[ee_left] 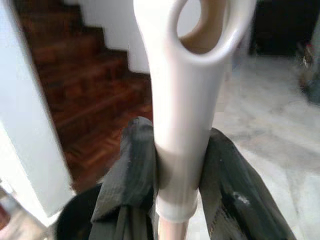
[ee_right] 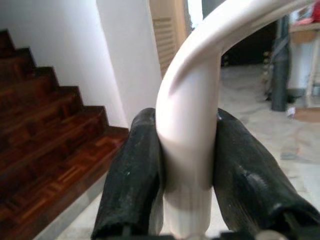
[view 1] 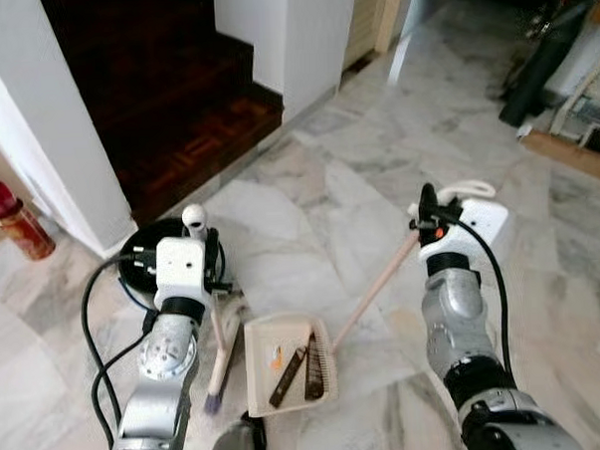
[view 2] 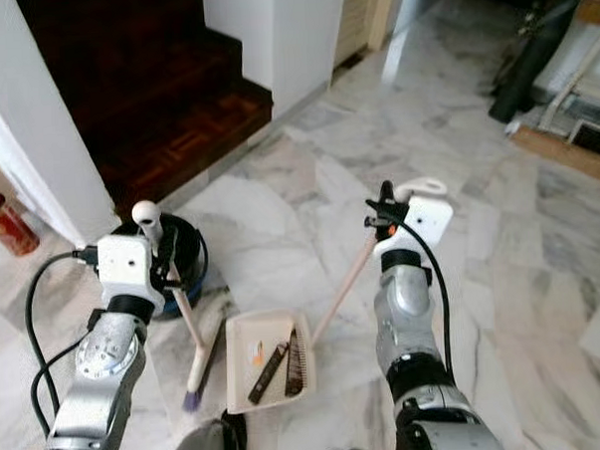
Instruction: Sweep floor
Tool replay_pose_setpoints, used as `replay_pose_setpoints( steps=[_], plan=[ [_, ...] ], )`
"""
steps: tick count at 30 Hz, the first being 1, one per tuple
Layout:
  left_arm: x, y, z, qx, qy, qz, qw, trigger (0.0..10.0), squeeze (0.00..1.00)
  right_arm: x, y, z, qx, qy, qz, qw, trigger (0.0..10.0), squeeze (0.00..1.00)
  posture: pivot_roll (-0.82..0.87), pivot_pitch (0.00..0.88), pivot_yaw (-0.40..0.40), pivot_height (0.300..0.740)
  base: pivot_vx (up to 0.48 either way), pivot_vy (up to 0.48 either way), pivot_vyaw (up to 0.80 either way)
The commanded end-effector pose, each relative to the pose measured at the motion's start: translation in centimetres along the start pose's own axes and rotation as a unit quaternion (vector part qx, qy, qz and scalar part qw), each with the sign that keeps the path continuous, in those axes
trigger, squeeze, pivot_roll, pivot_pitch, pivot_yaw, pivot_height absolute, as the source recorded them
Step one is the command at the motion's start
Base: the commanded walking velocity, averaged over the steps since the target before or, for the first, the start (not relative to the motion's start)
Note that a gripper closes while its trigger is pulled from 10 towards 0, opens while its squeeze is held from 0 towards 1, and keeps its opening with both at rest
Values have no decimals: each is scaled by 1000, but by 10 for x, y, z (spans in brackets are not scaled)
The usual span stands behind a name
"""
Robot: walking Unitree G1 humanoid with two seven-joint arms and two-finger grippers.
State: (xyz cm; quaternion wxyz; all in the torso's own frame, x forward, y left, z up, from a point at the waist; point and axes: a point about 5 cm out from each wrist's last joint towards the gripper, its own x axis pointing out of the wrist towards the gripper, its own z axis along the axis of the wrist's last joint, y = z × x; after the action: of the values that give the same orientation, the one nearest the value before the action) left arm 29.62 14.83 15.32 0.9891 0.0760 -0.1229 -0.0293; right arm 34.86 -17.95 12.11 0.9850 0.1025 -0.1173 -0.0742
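With the left gripper [ee_left: 175, 165] clamped on the broom [view 1: 218, 360] and the right gripper [ee_right: 185, 165] on the dustpan [view 1: 286, 367] handle, debris [view 1: 298, 365] already lies in the pan (sweeping seems nearly done)

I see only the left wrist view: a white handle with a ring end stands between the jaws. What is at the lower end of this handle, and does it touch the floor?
Observer: It is a broom. The left gripper holds its top, and the bristles rest on the marble floor, beside a dustpan.
Operator: Who holds the dustpan?
Observer: The right gripper, its jaws shut on the dustpan's long handle.
Operator: Is the dustpan empty?
Observer: No. Two dark sticks and a small orange bit lie in it.
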Motion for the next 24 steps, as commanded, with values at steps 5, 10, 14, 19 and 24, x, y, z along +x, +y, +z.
replay_pose_setpoints(
  steps=[5, 10, 14, 19, 24],
  plan=[
    [-5, 9, 3, 4, -11, 21, 1000, 10000, 0, 8, 10, 9, 5, -15, 15, 1000, 10000, 0, 157, 97, -74, 740, 0, 0, 0],
    [-4, 10, 2, 1, -8, 25, 1000, 10000, 0, 8, 11, 9, 7, -14, 16, 1000, 10000, 0, 157, 98, -74, 740, 0, 147, 0],
    [-5, 11, 2, 2, -8, 27, 1000, 10000, 0, 8, 11, 8, 7, -12, 16, 1000, 10000, 0, 157, 99, -73, 740, 0, 480, 0],
    [-5, 12, 2, 5, -6, 30, 1000, 10000, 0, 8, 10, 8, 11, -10, 14, 1000, 10000, 0, 157, 99, -74, 740, 0, 480, 0],
    [-5, 13, 2, 7, -5, 31, 999, 10000, 0, 7, 11, 7, 13, -8, 13, 1000, 10000, 0, 159, 99, -73, 740, 0, 480, 0]
  ],
)
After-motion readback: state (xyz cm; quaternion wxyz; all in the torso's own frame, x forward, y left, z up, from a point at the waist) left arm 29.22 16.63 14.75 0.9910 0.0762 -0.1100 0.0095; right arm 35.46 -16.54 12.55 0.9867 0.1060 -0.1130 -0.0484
